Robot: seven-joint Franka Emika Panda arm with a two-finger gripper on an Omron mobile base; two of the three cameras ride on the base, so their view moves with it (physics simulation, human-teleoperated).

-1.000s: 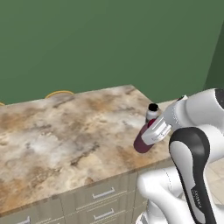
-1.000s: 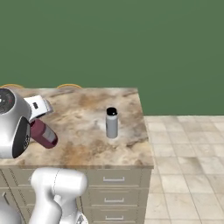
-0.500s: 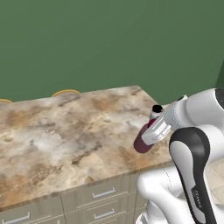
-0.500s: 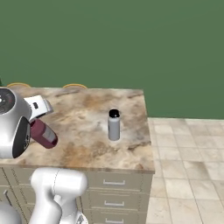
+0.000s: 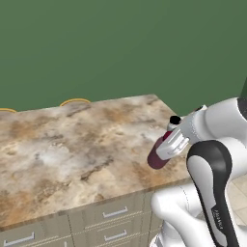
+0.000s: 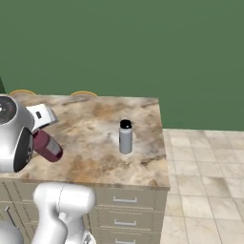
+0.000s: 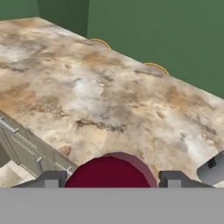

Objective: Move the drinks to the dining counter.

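While the gripper [image 7: 109, 180] hangs above the dining counter [image 5: 72, 144], its two fingers [image 7: 48, 179] pinch the dark red bottle [image 5: 158, 153] from either side, one tip showing on each flank of the bottle's round top in the hand view. The dark red bottle [image 6: 46, 146] is tilted, base pointing down toward the stone near the counter's front edge, and clear of the surface; whether any part grazes the top I cannot tell. The grey bottle [image 6: 125, 137] stands upright on the dining counter [image 6: 95, 138], black cap up, toward its right end and well apart from the held bottle; in the left base view just its cap [image 5: 175, 119] peeks over the arm. In the hand view a sliver of the grey bottle [image 7: 212, 169] sits at the right edge. Two yellow-rimmed curved shapes [image 7: 154, 66] show at the counter's far edge against the green wall [image 5: 120, 48]. Beige drawer fronts [image 6: 128, 200] with silver handles run below the counter.
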